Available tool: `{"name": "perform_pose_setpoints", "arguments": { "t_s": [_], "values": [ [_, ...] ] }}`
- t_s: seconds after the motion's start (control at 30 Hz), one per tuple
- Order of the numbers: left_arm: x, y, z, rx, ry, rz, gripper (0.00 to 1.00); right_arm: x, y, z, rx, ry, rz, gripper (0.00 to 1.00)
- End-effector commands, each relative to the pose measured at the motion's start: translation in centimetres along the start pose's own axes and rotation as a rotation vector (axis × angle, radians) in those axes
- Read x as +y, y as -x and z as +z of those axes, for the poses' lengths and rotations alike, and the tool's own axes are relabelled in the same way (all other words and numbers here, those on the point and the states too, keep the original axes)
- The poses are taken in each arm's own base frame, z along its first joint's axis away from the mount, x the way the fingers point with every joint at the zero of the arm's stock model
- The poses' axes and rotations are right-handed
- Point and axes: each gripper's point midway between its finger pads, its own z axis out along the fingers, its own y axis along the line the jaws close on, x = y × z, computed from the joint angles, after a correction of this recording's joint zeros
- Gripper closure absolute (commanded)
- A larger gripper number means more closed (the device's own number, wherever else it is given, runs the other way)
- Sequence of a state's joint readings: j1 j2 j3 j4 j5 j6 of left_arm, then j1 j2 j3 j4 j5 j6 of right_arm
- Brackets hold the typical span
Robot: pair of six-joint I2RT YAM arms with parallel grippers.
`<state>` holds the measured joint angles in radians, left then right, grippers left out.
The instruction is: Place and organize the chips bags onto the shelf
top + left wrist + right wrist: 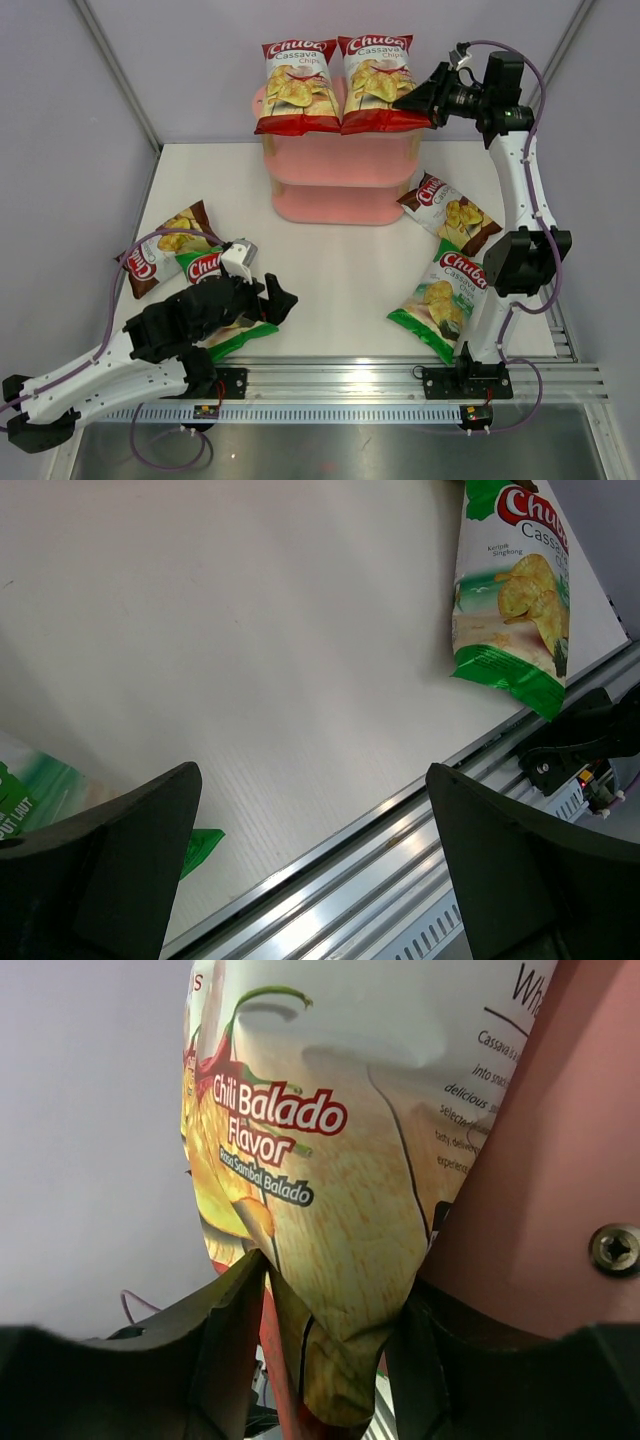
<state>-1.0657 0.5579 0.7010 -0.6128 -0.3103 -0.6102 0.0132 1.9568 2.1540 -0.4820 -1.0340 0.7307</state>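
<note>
Bags [298, 88] atop shelf [340, 162], right tool [418, 101] pinching one, left tool [278, 300] over green bag [240, 338]

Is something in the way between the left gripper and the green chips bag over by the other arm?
No, nothing visible. In the left wrist view, only bare table lies between the open left gripper and that green chips bag.

Near-left corner green bag [204, 267]: mostly hidden under left arm [170, 325]. Near-right corner green bag [440, 300]: edge behind right arm [520, 262]. Red bag [330, 1210]: top cropped in right wrist view
</note>
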Motion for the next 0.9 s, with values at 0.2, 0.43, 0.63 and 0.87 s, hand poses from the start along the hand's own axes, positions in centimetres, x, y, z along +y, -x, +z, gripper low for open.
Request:
{"name": "perform_pose_setpoints", "arguments": {
  "t_s": [0.2,0.43,0.63,0.87],
  "values": [
    [-0.1,1.6,-0.5,-0.031,0.023,-0.013,0.01,2.8,0.5,-2.8,-0.089,-0.119,-0.140,0.01],
    [2.6,2.1,-0.1,-0.062,0.194,-0.026,0.01,3.1,0.6,-4.5,-0.134,-0.226,-0.179,0.00],
    [5.2,2.3,0.1,-0.050,0.375,-0.024,0.01,1.5,1.4,-8.8,-0.264,-0.527,-0.267,0.01],
    [9.6,3.4,-1.9,-0.084,0.557,-0.132,0.01,4.0,-0.2,-12.8,-0.347,-0.610,-0.369,0.01]
  ]
}}
